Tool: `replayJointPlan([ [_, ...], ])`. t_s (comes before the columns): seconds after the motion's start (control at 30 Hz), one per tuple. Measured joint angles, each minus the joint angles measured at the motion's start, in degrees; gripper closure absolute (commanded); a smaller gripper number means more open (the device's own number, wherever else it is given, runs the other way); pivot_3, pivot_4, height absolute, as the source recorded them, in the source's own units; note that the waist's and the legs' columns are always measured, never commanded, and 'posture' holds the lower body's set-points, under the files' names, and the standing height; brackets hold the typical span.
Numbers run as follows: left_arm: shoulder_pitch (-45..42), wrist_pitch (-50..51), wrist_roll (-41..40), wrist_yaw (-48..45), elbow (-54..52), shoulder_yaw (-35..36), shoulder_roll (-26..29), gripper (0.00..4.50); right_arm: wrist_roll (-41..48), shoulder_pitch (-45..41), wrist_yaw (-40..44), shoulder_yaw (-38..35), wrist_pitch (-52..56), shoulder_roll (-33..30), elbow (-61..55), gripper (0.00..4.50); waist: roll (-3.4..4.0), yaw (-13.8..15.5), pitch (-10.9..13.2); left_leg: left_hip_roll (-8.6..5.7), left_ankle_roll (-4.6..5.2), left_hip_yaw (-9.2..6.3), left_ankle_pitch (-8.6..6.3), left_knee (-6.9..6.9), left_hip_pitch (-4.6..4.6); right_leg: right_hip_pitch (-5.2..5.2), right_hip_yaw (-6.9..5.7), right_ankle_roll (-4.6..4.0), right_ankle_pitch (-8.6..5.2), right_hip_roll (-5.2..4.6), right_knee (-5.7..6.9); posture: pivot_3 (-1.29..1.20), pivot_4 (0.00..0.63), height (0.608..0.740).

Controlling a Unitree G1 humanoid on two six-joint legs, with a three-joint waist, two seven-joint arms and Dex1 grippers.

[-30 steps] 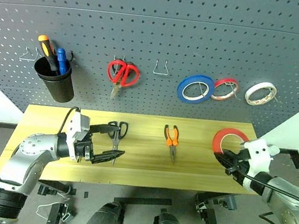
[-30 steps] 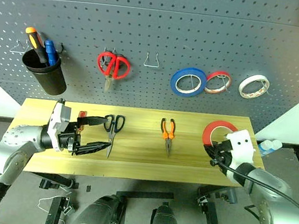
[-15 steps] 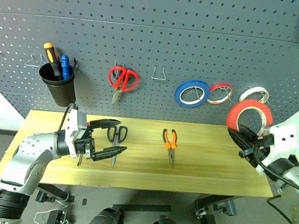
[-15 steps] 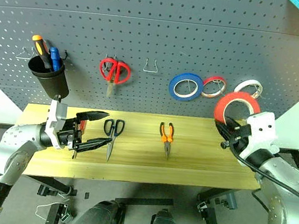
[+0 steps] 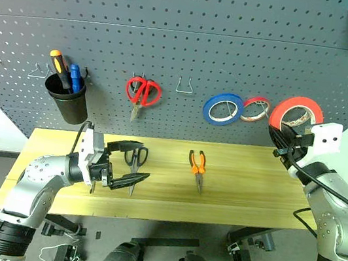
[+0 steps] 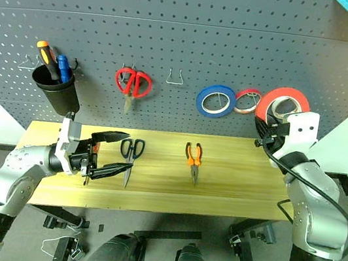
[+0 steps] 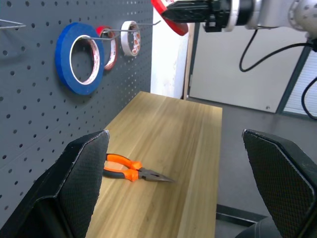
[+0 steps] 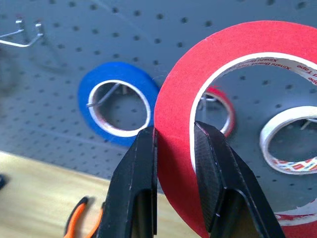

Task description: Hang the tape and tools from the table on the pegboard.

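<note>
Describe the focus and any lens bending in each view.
Left eye view: the pegboard seam bows, so the lens bends it. Left wrist view: own fingers soft, pliers sharper. Right wrist view: red tape crisp, blue roll behind softer.

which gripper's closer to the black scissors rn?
Left. The left gripper hangs open right beside the black scissors on the table; the right gripper is up at the pegboard.
</note>
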Motion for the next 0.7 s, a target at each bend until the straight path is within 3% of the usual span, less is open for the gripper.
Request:
replayJointPlan([
  [0.7, 2.17, 2.73, -1.14, 1.25, -2.78, 0.0, 0.99, 0.0, -2.68, -3.51, 0.61, 4.01, -9.24, 2.28, 15.76, 3.82, 0.14, -0.16, 0.11, 0.01, 0.01, 0.0, 0.0, -0.01, 0.06, 0.04, 0.02, -0.03, 0.01, 0.0, 0.0, 0.04, 0.142, 0.74],
])
